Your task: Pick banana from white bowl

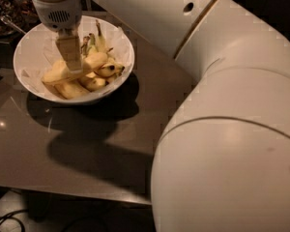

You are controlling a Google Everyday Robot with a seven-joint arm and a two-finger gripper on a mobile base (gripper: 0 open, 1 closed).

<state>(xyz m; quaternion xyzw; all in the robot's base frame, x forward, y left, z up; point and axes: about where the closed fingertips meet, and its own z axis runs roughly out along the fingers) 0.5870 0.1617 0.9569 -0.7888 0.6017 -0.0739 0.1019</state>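
The white bowl (pixel 127 46) stands at the back left of the table, lined with white paper and holding several bananas. The banana (pixel 94 61), long and pale yellow, lies across the top of the pile, its right end over the shorter spotted bananas (pixel 109 71). My gripper (pixel 71 65) reaches straight down into the bowl from above and is closing on the banana near its middle. One finger (pixel 69 50) stands in front of the banana; the other is hidden behind it.
My white arm (pixel 222 129) fills the right half of the view and hides that side of the table. A dark dish with a spoon (pixel 5 14) sits behind the bowl at the top left. The brown table (pixel 87 144) has its front edge near the bottom.
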